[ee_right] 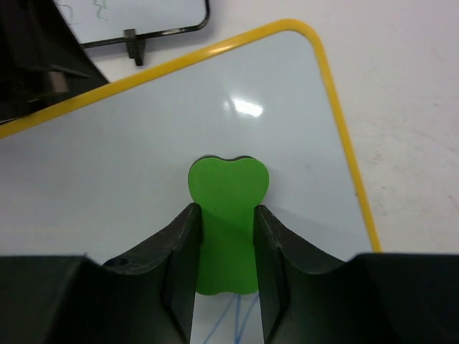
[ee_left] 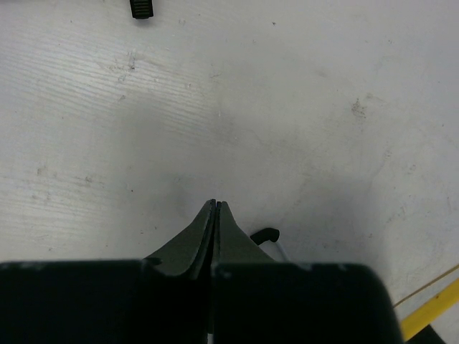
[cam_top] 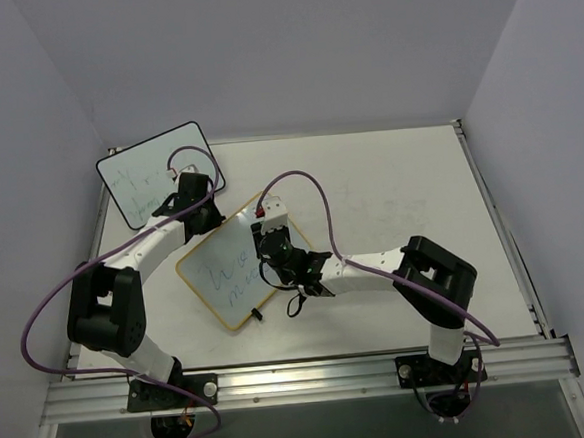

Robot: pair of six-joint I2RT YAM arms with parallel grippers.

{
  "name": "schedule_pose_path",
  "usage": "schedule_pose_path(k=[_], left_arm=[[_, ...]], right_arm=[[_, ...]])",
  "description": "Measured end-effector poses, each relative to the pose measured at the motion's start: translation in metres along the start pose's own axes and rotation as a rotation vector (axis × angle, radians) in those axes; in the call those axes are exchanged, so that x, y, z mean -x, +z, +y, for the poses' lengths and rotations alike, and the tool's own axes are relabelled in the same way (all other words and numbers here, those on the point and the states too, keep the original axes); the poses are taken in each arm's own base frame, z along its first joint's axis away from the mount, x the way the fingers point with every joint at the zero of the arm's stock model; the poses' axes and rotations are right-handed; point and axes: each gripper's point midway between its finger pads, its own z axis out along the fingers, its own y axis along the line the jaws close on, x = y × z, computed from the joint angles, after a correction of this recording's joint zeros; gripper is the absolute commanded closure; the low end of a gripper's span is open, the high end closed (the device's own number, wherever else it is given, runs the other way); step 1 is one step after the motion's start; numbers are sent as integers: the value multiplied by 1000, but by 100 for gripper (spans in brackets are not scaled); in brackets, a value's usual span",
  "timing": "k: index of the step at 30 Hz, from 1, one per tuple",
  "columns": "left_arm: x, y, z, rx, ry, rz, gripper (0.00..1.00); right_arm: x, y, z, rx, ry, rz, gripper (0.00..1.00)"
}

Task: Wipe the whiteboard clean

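The whiteboard (cam_top: 216,284) with a yellow frame lies tilted on the table and carries blue-green writing on its near half. My right gripper (ee_right: 224,209) is shut on a green eraser (ee_right: 228,179), which is held up over the board's clean far part, near the rounded yellow corner (ee_right: 315,43). Blue strokes (ee_right: 240,319) show just behind the eraser. In the top view the right gripper (cam_top: 274,242) is over the board's far right part. My left gripper (ee_left: 216,205) is shut and empty, over bare table beside the board's far left edge (ee_left: 430,312); it also shows in the top view (cam_top: 199,207).
A second whiteboard with a black frame (cam_top: 159,173) lies at the far left with green marks on it; its edge and a clip show in the right wrist view (ee_right: 133,44). The table (cam_top: 401,201) is white with faint smudges, walled on three sides.
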Motion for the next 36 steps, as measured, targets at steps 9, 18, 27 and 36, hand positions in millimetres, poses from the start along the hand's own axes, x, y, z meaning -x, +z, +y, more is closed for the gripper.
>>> schedule_pose_path(k=[9, 18, 27, 36], left_arm=[[0, 0, 0, -1, 0, -2, 98], [0, 0, 0, -2, 0, -1, 98], [0, 0, 0, -3, 0, -1, 98], [-1, 0, 0, -4, 0, 2, 98]], right_arm=[[-6, 4, -46, -134, -11, -1, 89], [-11, 1, -59, -160, -20, -5, 89], [-9, -1, -42, -106, -53, -8, 89], [-6, -18, 56, 84, -100, -47, 88]])
